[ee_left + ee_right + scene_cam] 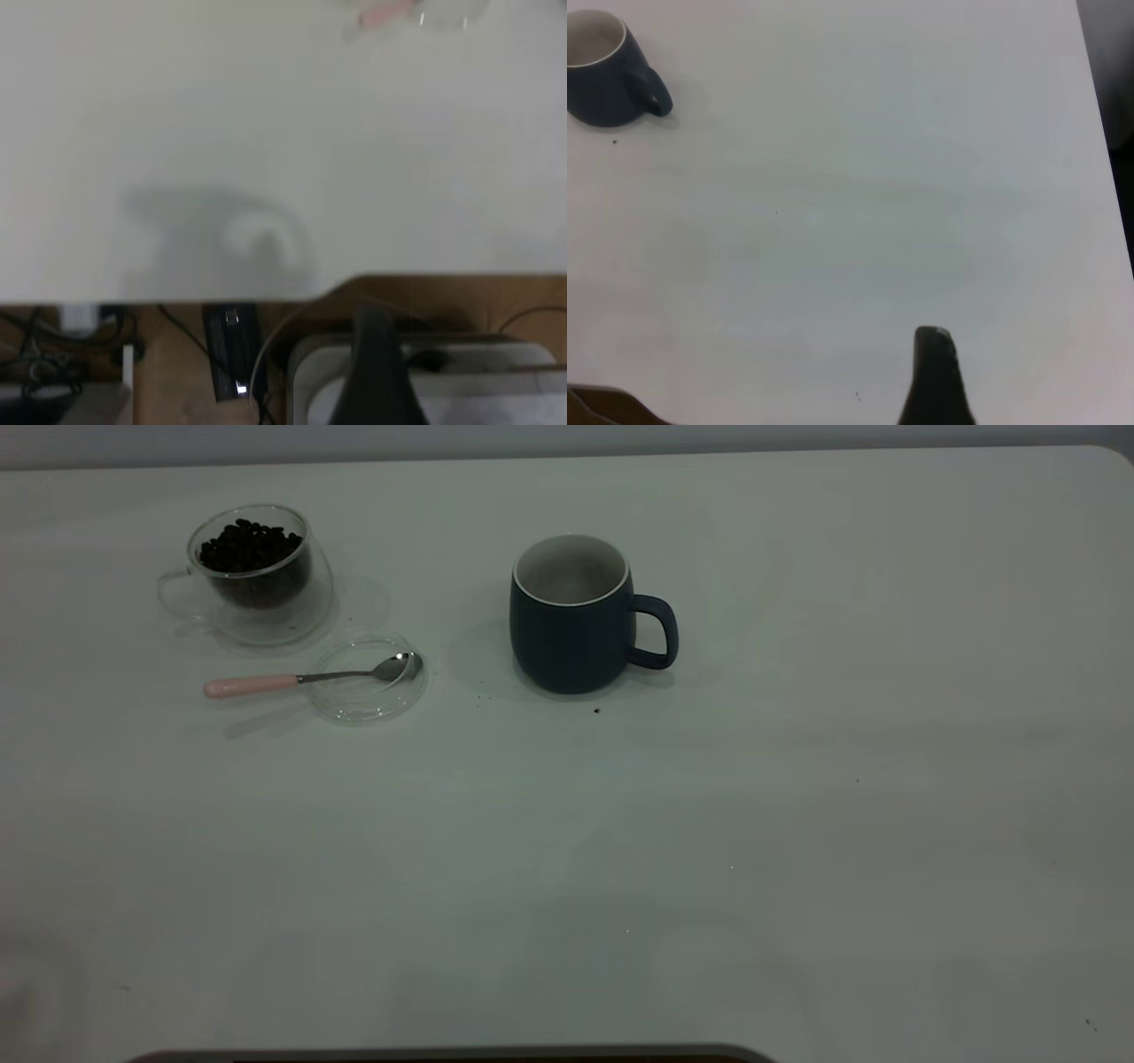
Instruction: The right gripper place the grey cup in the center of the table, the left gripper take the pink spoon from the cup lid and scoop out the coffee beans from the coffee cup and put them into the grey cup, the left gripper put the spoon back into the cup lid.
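Note:
The grey cup [571, 624] stands upright near the middle of the table [797, 824], handle to the right, its white inside bare; the right wrist view shows it [602, 71] far off. At far left the glass coffee cup [257, 571] holds the coffee beans [248, 545]. In front of it the pink spoon [301, 679] lies with its bowl in the clear cup lid [368, 691]; both blur at the left wrist view's rim [385, 13]. Neither gripper shows in the exterior view. The left gripper [376, 372] hangs off the table's near edge. The right gripper [935, 381] is over bare tabletop.
A few dark specks [596, 710] lie just in front of the grey cup. Beyond the table's near edge [177, 297] there are a small black box [232, 350] and cables over a wooden floor. A dark rounded edge [443, 1056] runs along the exterior view's bottom.

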You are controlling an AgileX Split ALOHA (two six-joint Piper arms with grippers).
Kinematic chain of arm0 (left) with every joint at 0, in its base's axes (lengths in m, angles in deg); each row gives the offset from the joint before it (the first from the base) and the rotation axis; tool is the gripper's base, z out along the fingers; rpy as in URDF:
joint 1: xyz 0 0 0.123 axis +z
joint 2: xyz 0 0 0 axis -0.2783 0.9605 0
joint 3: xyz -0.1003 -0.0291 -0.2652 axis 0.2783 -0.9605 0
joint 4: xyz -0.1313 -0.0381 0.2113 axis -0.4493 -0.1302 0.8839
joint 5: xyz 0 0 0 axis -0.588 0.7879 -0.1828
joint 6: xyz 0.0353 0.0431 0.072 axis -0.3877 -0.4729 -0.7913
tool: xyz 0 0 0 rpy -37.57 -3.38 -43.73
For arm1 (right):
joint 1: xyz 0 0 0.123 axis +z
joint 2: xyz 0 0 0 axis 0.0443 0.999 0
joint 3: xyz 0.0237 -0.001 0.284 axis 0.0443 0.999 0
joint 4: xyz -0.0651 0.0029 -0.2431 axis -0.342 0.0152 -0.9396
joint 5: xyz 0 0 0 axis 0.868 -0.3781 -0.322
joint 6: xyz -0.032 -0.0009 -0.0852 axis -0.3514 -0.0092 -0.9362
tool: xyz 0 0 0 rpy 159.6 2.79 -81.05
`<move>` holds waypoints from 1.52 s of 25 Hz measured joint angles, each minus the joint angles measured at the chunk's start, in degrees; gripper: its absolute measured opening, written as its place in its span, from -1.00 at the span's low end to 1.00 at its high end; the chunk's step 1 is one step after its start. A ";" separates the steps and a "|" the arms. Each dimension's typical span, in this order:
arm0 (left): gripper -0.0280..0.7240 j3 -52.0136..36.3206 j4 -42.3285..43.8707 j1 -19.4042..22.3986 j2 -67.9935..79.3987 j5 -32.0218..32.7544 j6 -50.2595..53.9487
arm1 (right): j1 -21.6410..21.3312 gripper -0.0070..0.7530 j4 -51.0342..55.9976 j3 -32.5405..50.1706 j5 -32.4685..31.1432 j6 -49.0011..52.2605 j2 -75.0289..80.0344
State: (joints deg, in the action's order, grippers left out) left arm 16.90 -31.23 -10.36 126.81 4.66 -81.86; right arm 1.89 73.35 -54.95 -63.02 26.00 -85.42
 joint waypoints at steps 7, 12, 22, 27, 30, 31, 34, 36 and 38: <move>0.65 -12.98 1.37 -1.27 -16.45 0.00 0.12 | 0.00 0.57 0.00 0.00 0.00 0.00 0.00; 0.65 -19.25 1.93 -5.13 -29.34 -0.29 1.71 | 0.00 0.57 0.00 0.00 0.00 -0.01 0.00; 0.65 -24.90 7.03 -7.33 -46.39 -2.71 2.17 | 0.00 0.57 0.00 0.00 0.00 -0.01 0.00; 0.65 -25.63 7.50 -7.33 -50.68 -2.41 2.21 | 0.00 0.57 0.00 0.00 0.00 -0.01 0.00; 0.65 -25.63 7.50 -7.33 -51.53 -2.14 2.28 | 0.00 0.57 0.00 0.00 0.00 -0.01 0.00; 0.65 -25.63 7.50 -7.33 -51.53 -2.14 2.28 | 0.00 0.57 0.00 0.00 0.00 -0.01 0.00; 0.65 -25.63 7.52 -7.33 -51.53 -2.14 2.28 | 0.00 0.57 0.00 0.00 0.00 -0.01 0.00; 0.65 -25.63 7.52 -7.33 -51.53 -2.14 2.28 | 0.00 0.57 0.00 0.00 0.00 -0.01 0.00; 0.65 -25.63 7.52 -7.33 -51.53 -2.14 2.37 | 0.00 0.57 0.00 0.00 0.00 -0.01 0.00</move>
State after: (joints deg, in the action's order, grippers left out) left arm -8.74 -23.71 -17.69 75.27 2.51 -79.50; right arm 1.89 73.35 -54.95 -63.02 25.99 -85.42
